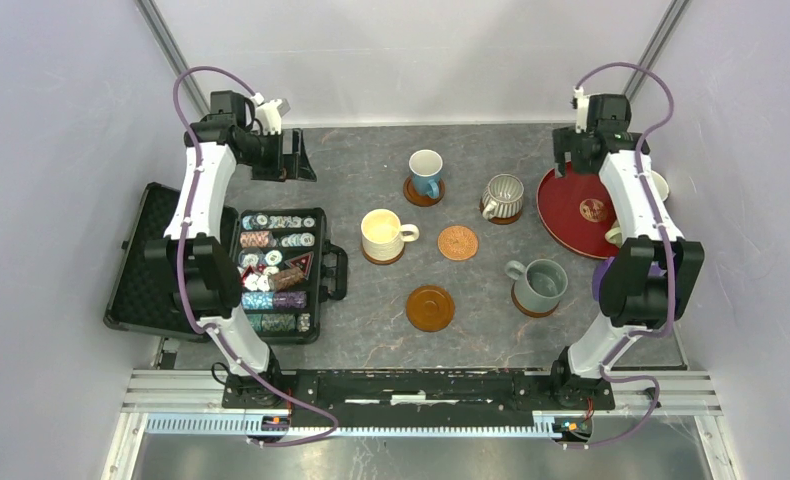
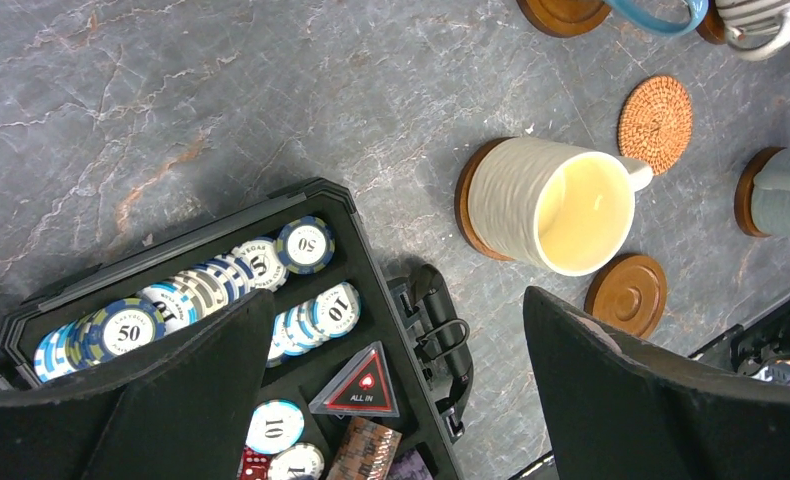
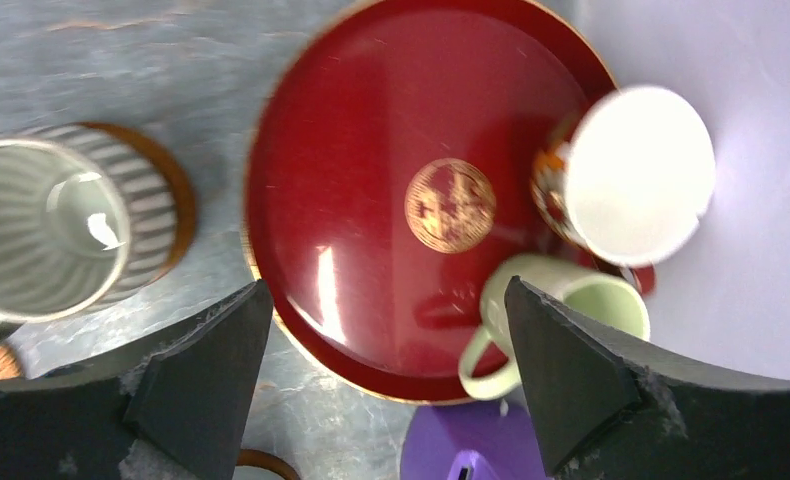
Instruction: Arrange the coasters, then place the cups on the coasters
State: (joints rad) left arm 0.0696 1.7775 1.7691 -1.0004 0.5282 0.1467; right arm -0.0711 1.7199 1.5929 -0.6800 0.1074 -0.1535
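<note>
Fetching fifth cup: hovering right gripper (image 3: 386, 290), jaws spread, empty, above tray (image 3: 371, 100). Needing descent onto pale green cup (image 3: 561, 310) at tray edge, then carrying to bare coaster (image 1: 430, 308). Idling left gripper (image 2: 399, 300), spread, empty.

A grey stone-look table (image 1: 371, 160) with rusty veins (clearest in the left wrist view) fills the floor of the booth. Plain pale lilac walls close it in: back wall (image 1: 411, 60) at twelve o'clock, side walls at nine (image 1: 51, 150) and three (image 1: 756, 120). Metal posts stand at eleven (image 1: 161, 32) and one (image 1: 666, 32). A silver rail (image 1: 186, 383) runs along six o'clock. The light is soft and even.
</note>
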